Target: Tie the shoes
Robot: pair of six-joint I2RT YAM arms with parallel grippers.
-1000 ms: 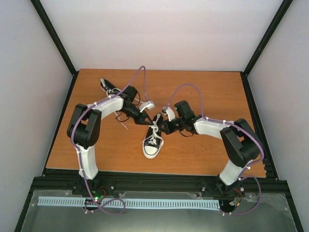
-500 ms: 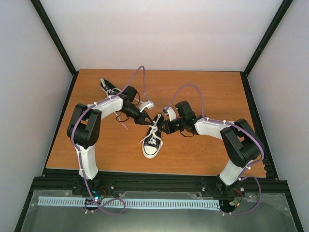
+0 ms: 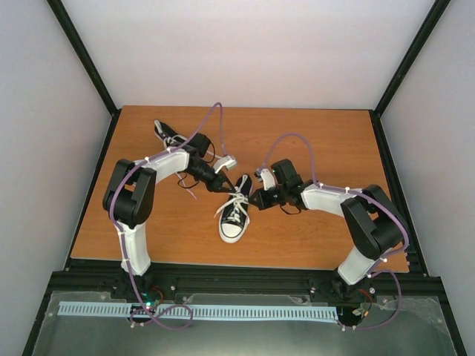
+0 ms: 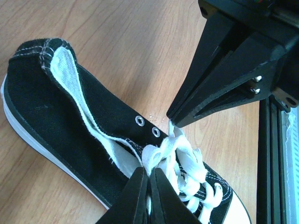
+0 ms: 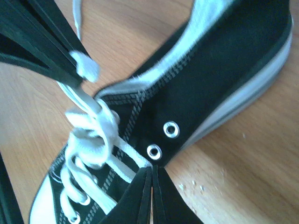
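One black sneaker with a white toe cap lies mid-table, toe toward me; it fills the left wrist view and right wrist view. Its white laces are bunched in a knot over the tongue. My left gripper is shut on a lace loop at the shoe's left side. My right gripper is shut on a lace strand at the shoe's right side, by two metal eyelets. The second sneaker lies at the back left behind my left arm.
The wooden table is bounded by a black frame, with grey walls on three sides. A loose lace end trails on the wood left of the near shoe.
My right gripper has drawn slightly right and nearer, pulling its lace strand out. My left gripper has stayed about where it was, and the knot looks tighter.
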